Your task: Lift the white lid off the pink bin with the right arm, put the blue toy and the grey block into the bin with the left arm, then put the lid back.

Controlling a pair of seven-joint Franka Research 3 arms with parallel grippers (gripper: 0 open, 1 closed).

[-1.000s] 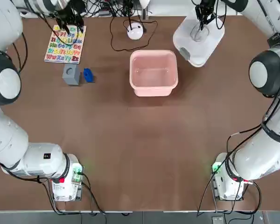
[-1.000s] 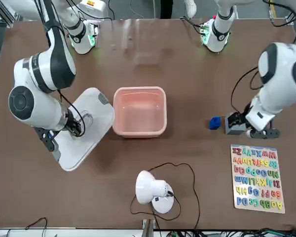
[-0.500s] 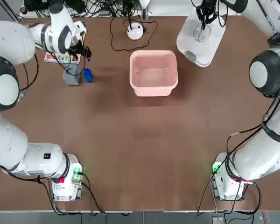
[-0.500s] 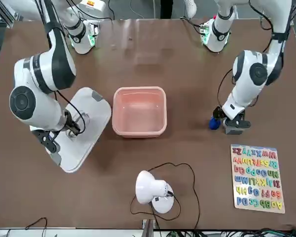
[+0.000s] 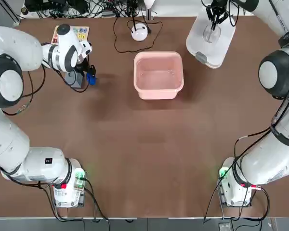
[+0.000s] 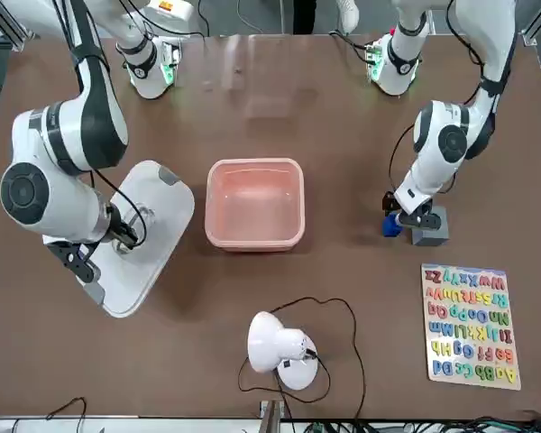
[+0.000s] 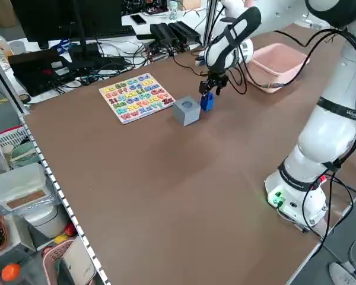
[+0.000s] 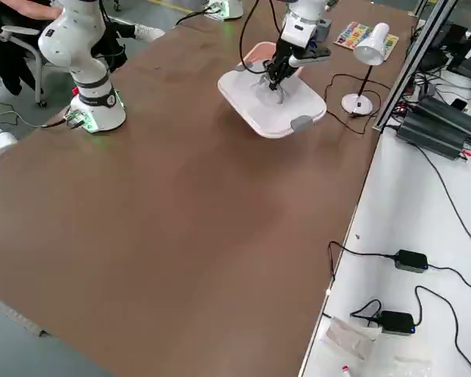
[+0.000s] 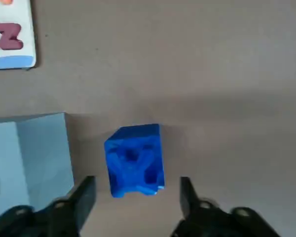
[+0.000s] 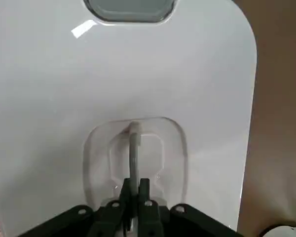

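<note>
The left gripper point(image 9: 134, 195) hung straight down over the blue toy point(image 9: 134, 159), its fingers point(image 9: 81, 197) apart, one on each side of the toy and not touching it in the wrist view. The toy stood on the table point(image 5: 149, 139) just beside the grey block point(image 6: 429, 225), which lay on the side away from the bin point(image 5: 158, 75); the block's near face came close to one finger. Past the block lay the alphabet board point(image 6: 470, 326), partly hidden by the left arm in the top view. The bin sat open and uncovered mid-table, well apart from the toy, with bare table between them. The right gripper point(image 10: 133, 193) was clamped on the clear handle point(image 10: 133, 148) of the lid point(image 5: 212, 38), holding it tilted beside the bin, on the side away from the toys and clear of its rim. A white desk lamp point(image 5: 139, 32) stood near the bin at the table's far edge, its dark cord point(image 5: 123, 36) looping across the table close to the bin's far rim
</note>
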